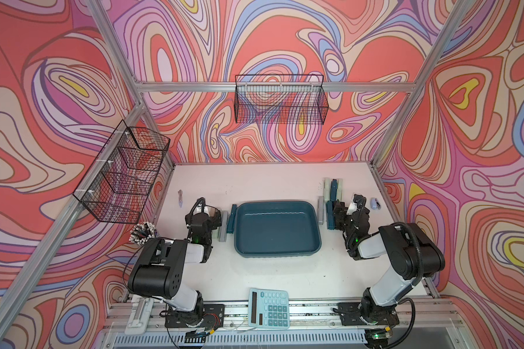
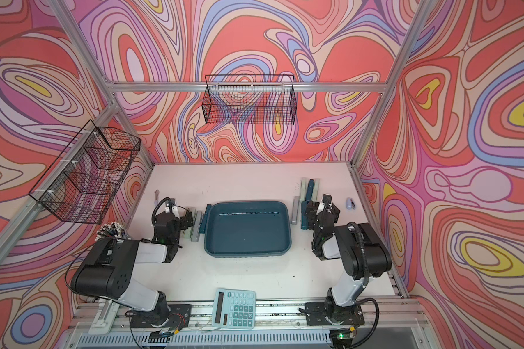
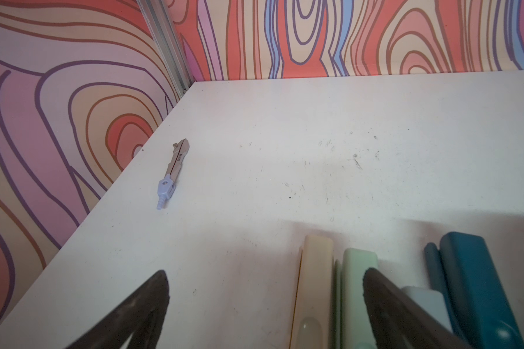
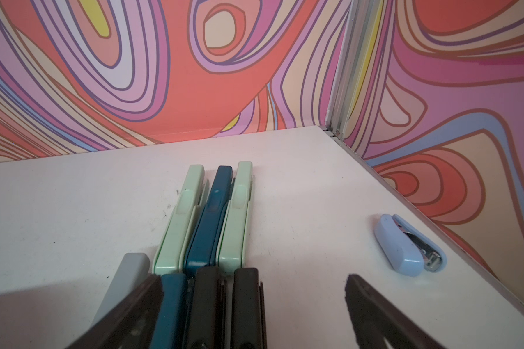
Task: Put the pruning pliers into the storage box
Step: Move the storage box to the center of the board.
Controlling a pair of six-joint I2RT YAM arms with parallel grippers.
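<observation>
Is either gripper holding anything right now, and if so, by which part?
Nothing is held. The left gripper and the right gripper are both open, poised over pruning pliers that lie on the table beside the storage box.

The table (image 1: 254, 181) carries storage box (image 1: 277, 232), pruning pliers (image 4: 209, 223), calculator (image 1: 269, 308), stapler (image 1: 375, 203).

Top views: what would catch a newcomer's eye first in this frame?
The loud swirling red, pink and lilac wall covering around the whole cell strikes first. Next comes the empty dark teal storage box at the middle of the white table, with pruning pliers lying in rows on either side of it. A pale blue calculator sits at the table's near edge.
</observation>
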